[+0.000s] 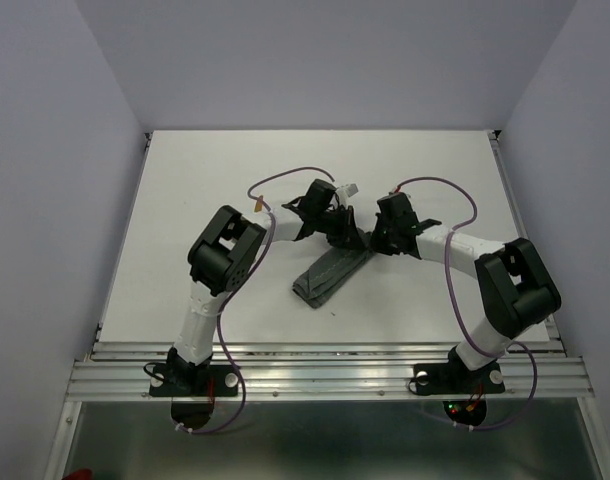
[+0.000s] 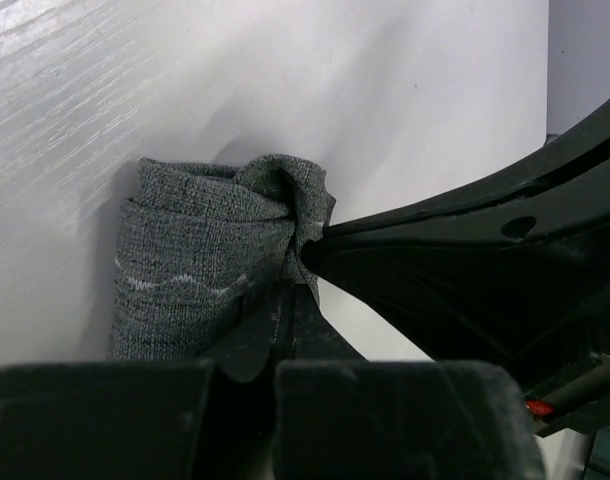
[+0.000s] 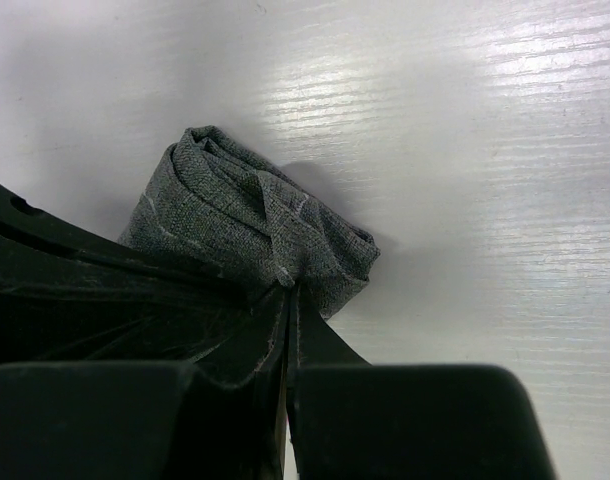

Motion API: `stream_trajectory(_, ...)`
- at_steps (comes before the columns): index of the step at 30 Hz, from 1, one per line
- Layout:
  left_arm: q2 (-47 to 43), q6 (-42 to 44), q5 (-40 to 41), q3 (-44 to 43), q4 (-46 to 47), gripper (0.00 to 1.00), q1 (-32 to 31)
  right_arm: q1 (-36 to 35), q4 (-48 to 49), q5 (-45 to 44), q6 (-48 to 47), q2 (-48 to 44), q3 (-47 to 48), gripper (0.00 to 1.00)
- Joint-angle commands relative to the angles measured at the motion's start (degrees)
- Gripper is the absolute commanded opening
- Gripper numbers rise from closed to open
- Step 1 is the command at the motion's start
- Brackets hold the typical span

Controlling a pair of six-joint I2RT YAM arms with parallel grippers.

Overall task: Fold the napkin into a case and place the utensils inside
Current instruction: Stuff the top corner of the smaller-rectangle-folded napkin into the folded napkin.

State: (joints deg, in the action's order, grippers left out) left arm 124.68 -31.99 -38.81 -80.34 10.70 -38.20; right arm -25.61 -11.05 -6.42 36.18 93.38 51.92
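The dark grey napkin (image 1: 328, 276) lies folded as a long narrow strip, the case, running from the table's middle toward the near left. Both grippers pinch its far end. My left gripper (image 1: 337, 232) is shut on a bunched fold of the cloth (image 2: 210, 260), and my right gripper (image 1: 370, 240) is shut on the same end from the other side (image 3: 255, 215). A pale stitched hem line shows on the cloth in the left wrist view. The orange-brown utensils are not visible in any view.
An orange tag (image 1: 258, 206) hangs on the left arm's purple cable. The right gripper's black body (image 2: 485, 260) crowds the left wrist view. The white table (image 1: 225, 170) ends at a metal rail (image 1: 325, 375) by the arm bases.
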Motion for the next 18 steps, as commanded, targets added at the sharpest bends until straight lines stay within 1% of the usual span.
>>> stream_trajectory(1,-3.5,1.2,-0.2,0.5,-1.3,0.0,0.8,-0.2,2.3,0.1,-0.9,-1.5,0.2,0.01)
stream_trajectory(4,-1.2,1.6,0.0,-0.8,-2.4,0.0,0.7,-0.2,2.2,-0.7,-0.6,-2.2,0.5,0.02)
stream_trajectory(8,0.7,2.1,0.3,-0.8,-3.2,0.0,0.7,-0.2,-1.0,-4.5,1.3,-2.6,2.7,0.2)
stream_trajectory(9,1.1,2.3,0.3,-0.6,-3.5,0.0,0.6,-0.2,-1.3,-5.7,1.5,-2.6,3.2,0.22)
stream_trajectory(12,1.4,2.5,0.6,-0.1,-3.6,0.0,0.6,-0.2,-2.9,-7.5,2.4,-2.2,4.8,0.25)
stream_trajectory(18,1.2,2.7,0.8,-0.1,-3.6,0.0,0.4,-0.2,-6.0,-9.5,3.3,0.0,7.2,0.25)
